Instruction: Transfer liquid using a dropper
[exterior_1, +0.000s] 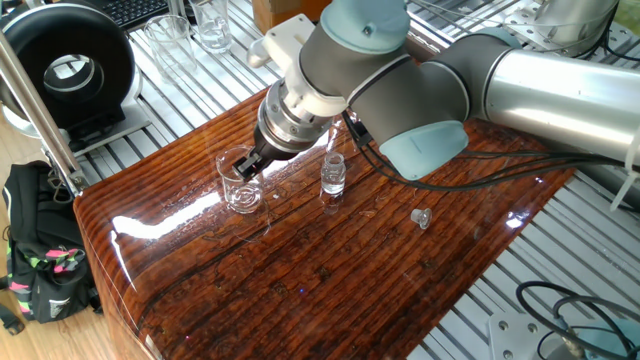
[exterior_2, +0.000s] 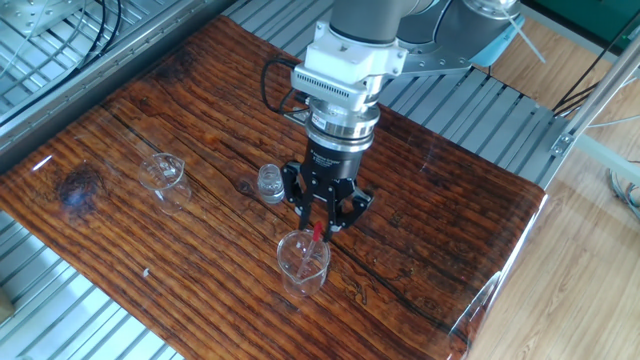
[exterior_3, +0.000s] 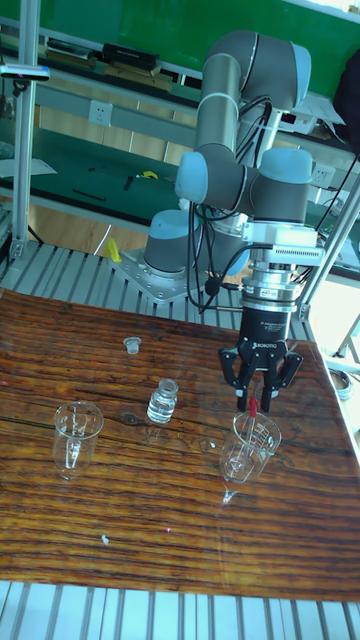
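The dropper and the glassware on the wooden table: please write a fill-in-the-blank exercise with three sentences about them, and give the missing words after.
1. The bulb of the dropper has the colour ____.
2. The dropper stands inside the beaker directly below the ____.
3. Between this beaker and the other beaker stands a small clear ____.

Missing words: red; end effector; vial.
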